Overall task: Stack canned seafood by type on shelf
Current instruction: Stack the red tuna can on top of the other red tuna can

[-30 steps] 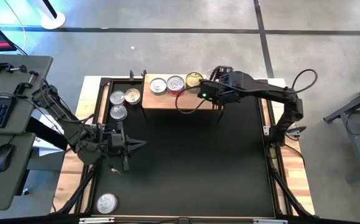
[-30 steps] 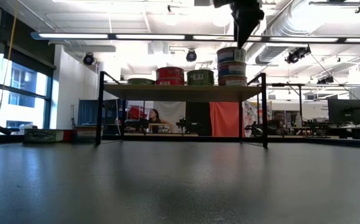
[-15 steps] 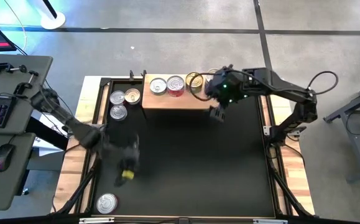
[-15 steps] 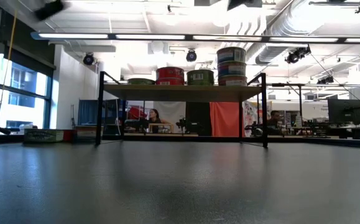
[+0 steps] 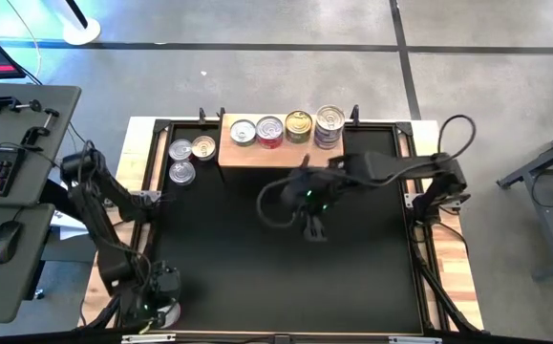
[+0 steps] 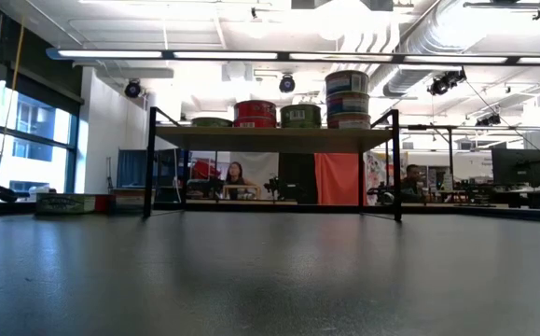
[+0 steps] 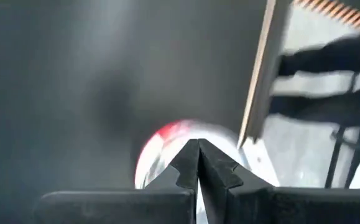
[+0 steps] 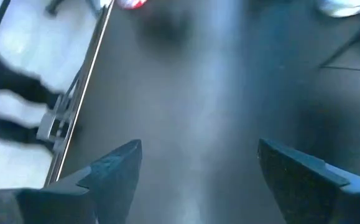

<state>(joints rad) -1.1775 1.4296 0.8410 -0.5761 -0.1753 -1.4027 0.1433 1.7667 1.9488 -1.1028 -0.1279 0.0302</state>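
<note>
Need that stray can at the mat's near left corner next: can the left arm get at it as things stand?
Probably yes: the left gripper hangs right above the lone can, jaws shut, nothing between; they must open first.

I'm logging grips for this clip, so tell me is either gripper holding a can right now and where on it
Nothing is held. The right gripper is open and empty over the black mat. The left gripper is shut with nothing between its fingers, above the lone can at the mat's near corner.

closed left gripper (image 7: 198,163), red-labelled can (image 7: 167,152) beyond
</note>
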